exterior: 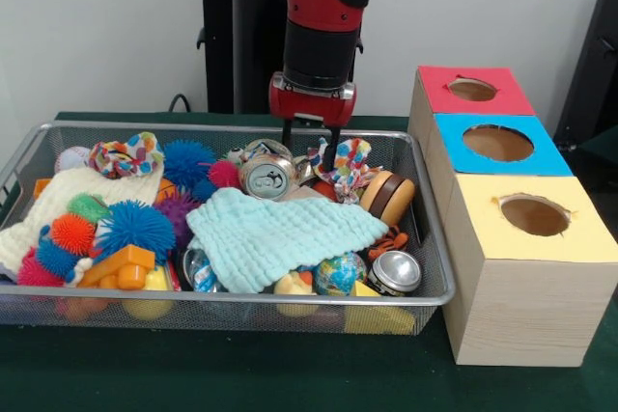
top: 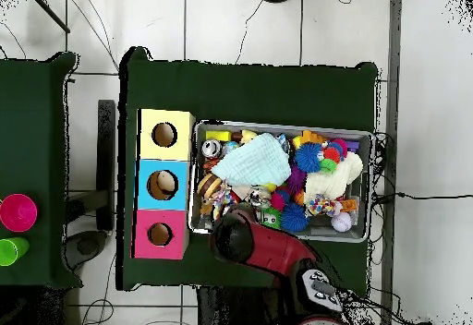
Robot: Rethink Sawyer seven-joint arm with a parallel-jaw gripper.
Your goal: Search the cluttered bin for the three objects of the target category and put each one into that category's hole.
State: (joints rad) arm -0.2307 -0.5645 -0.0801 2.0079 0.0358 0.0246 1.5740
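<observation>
Wire bin (exterior: 430,288) sat on the green counter (exterior: 290,373), packed with toys, cans and cloths. Red-topped box hole (exterior: 472,90) was at the far end of the box row, empty. Claw (exterior: 311,147) hung over the bin's back edge, fingers apart, tips beside a crushed can (exterior: 266,177), holding nothing.

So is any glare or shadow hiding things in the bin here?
Front view: even light, only small highlights on the can tops, nothing washed out; the mesh bin veils the lowest toys. Overhead view: the red arm covers the bin's near edge.
</observation>
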